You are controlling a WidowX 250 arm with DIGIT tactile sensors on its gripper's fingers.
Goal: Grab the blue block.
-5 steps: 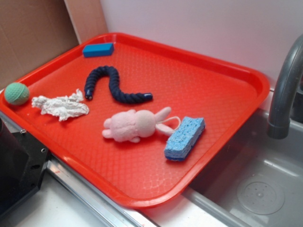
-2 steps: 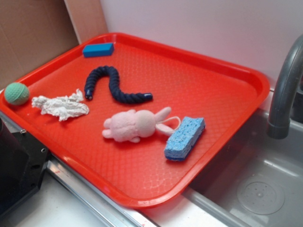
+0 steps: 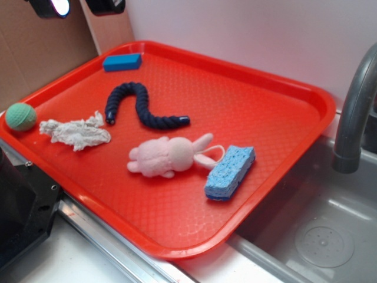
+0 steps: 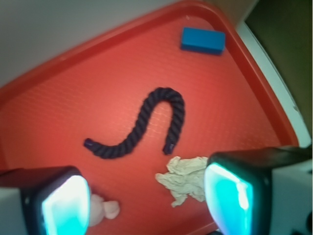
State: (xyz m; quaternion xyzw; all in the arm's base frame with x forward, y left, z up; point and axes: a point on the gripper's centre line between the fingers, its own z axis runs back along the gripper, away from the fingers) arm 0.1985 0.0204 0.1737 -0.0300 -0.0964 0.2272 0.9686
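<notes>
Red tray (image 3: 283, 135) lies beside sink. Near right: pale-blue sponge (image 3: 230, 171), pink plush rabbit (image 3: 168, 156) just left of it. Left edge: green ball (image 3: 20, 116), crumpled white cloth (image 3: 75, 131) close to it. Middle: dark rope (image 3: 139, 107), curved. Far left corner: blue block (image 3: 122, 62), flat, free. Gripper (image 4: 146, 200) open, high above tray, holds nothing, well apart from block.

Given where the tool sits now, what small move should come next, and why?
Probably lower toward the blue block while keeping the tool open. In the exterior view the tool hangs high at the frame's top, left of the block, which lies untouched in the red tray's far corner; the wrist view shows its fingers spread and nothing held.
</notes>
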